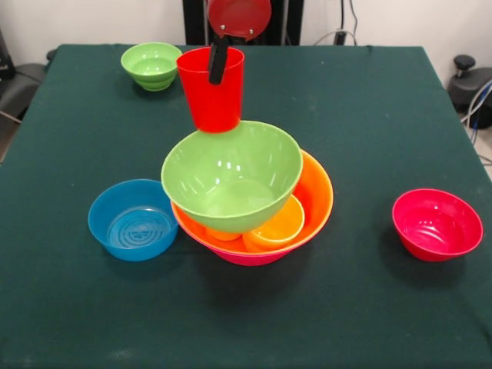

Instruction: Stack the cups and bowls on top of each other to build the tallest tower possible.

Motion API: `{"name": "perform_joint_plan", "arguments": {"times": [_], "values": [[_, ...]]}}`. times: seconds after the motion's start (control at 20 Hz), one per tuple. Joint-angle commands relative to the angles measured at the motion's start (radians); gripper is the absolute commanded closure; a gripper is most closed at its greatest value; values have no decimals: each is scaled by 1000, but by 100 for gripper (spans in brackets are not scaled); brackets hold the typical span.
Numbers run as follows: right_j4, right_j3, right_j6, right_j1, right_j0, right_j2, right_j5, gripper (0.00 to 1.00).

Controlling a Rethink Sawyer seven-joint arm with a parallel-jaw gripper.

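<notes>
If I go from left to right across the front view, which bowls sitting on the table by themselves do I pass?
Blue bowl → small green bowl → the stacked pile with the large pink bowl at its base → red bowl.

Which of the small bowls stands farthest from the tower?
The small green bowl, alone at the table's far side near the pedestal; the blue and red ones stand beside the tower.

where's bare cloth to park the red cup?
Free: near strip in front of the pink bowl; between the orange bowl and small red bowl; far right corner. Crowded: small blue bowl touching the pile's left.
</notes>
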Motion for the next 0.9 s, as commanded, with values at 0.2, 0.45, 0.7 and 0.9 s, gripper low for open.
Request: {"name": "perform_joint_plan", "arguments": {"times": [0.2,0.45,0.7,0.9], "values": [[1,94,126,-13,5,67,29,100],[-3,96,127,-36,11,58,59,100],[-5,109,130,-51,19,58,65,100],[-7,122,131,-55,22,61,54,100]]}}
